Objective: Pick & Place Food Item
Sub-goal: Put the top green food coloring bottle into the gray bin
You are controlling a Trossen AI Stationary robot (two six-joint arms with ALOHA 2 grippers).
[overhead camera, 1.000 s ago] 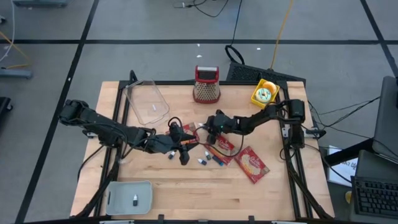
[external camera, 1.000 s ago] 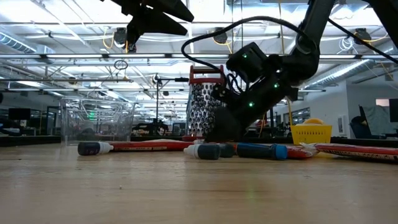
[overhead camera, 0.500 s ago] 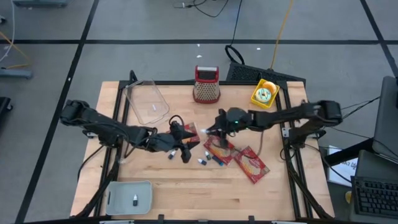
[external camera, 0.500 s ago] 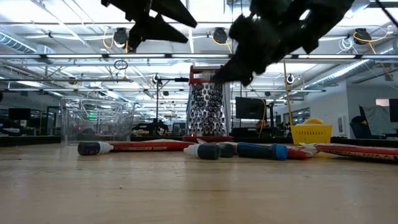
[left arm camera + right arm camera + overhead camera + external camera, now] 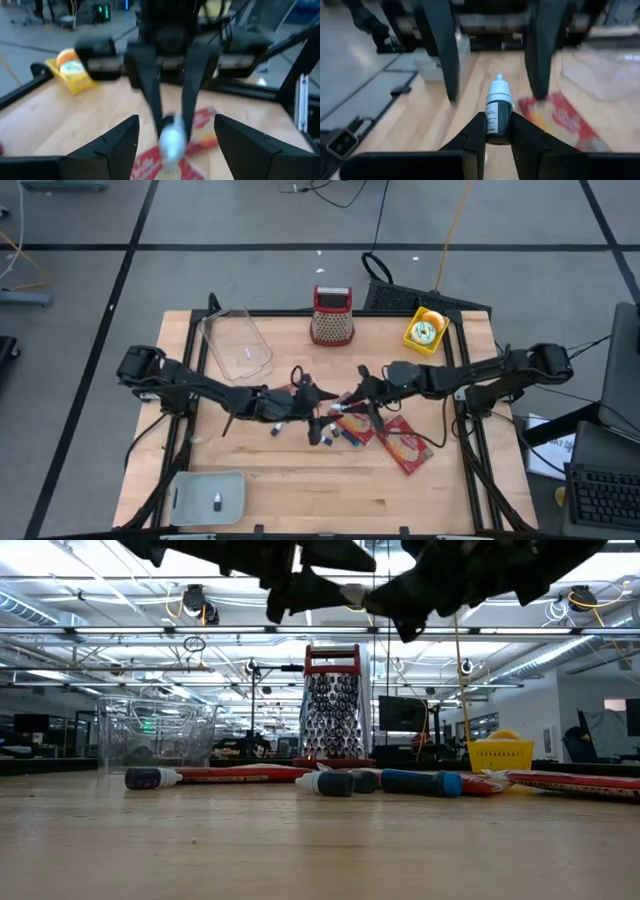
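Note:
A small dropper bottle (image 5: pixel 498 112), dark with a white cap, is lifted above the table's middle, and my right gripper (image 5: pixel 498 120) is shut on it. My left gripper (image 5: pixel 176 120) faces it from the table's left, open. Its two fingers (image 5: pixel 442 50) stand on either side of the bottle's capped end, apart from it. In the high view the two grippers meet nose to nose, left gripper (image 5: pixel 316 402) and right gripper (image 5: pixel 352 402). Three red snack packets (image 5: pixel 405 444) (image 5: pixel 357 423) lie flat on the wood below them. My right gripper pinches the bottle's dark body (image 5: pixel 498 125) between its two fingers. It comes nearly level from the table's right, and the fingers lie along the bottle. The white cap (image 5: pixel 172 137) sticks out beyond the fingertips toward my left gripper. The bottle is clear of the table.
Loose small bottles and a blue tube lie on the wood under the grippers. A box grater (image 5: pixel 332 316) and a yellow basket (image 5: pixel 424 331) stand at the far edge. A clear tub (image 5: pixel 236 343) is at the far left, a grey tray (image 5: pixel 208 496) at the near left.
My right gripper has risen from the table top, levelled out and swung a little toward the near edge. My left gripper has moved toward the table's right until it faces the right gripper.

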